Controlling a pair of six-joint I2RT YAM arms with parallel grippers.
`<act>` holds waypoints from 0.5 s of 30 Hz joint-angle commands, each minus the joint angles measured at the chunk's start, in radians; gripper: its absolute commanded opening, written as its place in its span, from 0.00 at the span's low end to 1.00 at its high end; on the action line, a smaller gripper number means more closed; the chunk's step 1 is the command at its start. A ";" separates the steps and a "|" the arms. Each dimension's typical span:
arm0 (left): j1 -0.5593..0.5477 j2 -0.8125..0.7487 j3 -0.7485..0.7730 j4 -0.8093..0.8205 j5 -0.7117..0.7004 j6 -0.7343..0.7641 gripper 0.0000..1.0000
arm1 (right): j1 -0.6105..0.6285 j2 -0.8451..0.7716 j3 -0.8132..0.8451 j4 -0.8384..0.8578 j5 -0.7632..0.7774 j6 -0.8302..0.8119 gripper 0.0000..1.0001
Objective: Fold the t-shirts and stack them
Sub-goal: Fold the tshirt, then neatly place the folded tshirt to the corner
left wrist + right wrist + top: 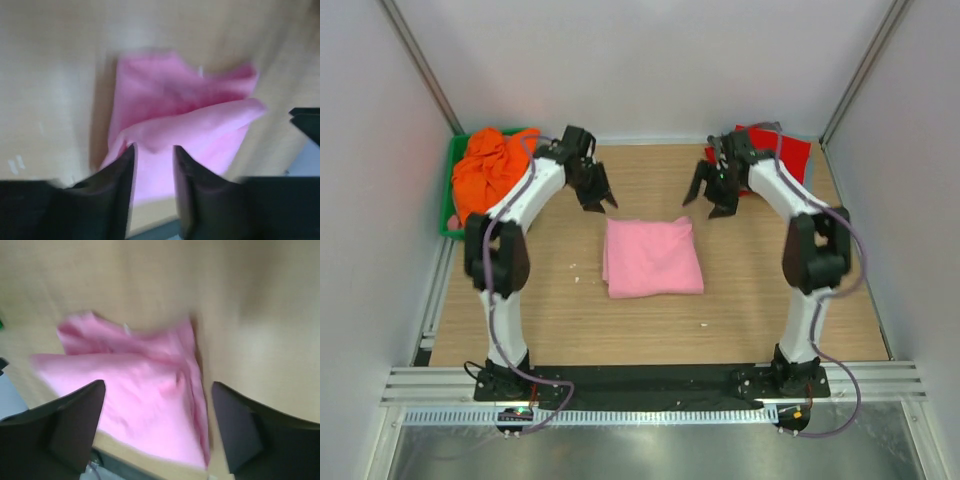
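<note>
A light pink t-shirt point(652, 257) lies folded into a rough square at the middle of the wooden table; it also shows in the left wrist view point(175, 125) and the right wrist view point(145, 400). My left gripper point(597, 197) hovers above the table behind the shirt's left corner, jaws a little apart and empty point(152, 150). My right gripper point(710, 200) hovers behind the shirt's right corner, jaws wide open and empty point(157, 387). A crumpled bright orange t-shirt point(488, 170) fills a green bin at the back left. A red t-shirt point(788, 152) lies flat at the back right.
The green bin point(450, 205) stands at the table's back left corner. White walls close in the table on three sides. The arm bases sit on a black strip point(650, 380) at the near edge.
</note>
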 commanded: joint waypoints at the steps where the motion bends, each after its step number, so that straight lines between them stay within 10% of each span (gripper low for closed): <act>1: 0.114 0.405 0.538 -0.200 0.143 0.085 0.57 | -0.062 0.407 0.556 -0.092 -0.133 -0.115 1.00; 5: 0.115 0.541 0.831 -0.390 0.084 0.092 0.67 | -0.060 0.520 0.874 -0.241 -0.080 -0.144 1.00; 9: 0.120 0.311 0.460 -0.094 0.087 0.066 0.76 | -0.060 0.272 0.507 -0.064 -0.024 -0.097 1.00; 15: 0.109 0.086 0.228 -0.061 0.060 0.112 0.75 | -0.053 -0.105 -0.004 0.173 -0.050 -0.069 1.00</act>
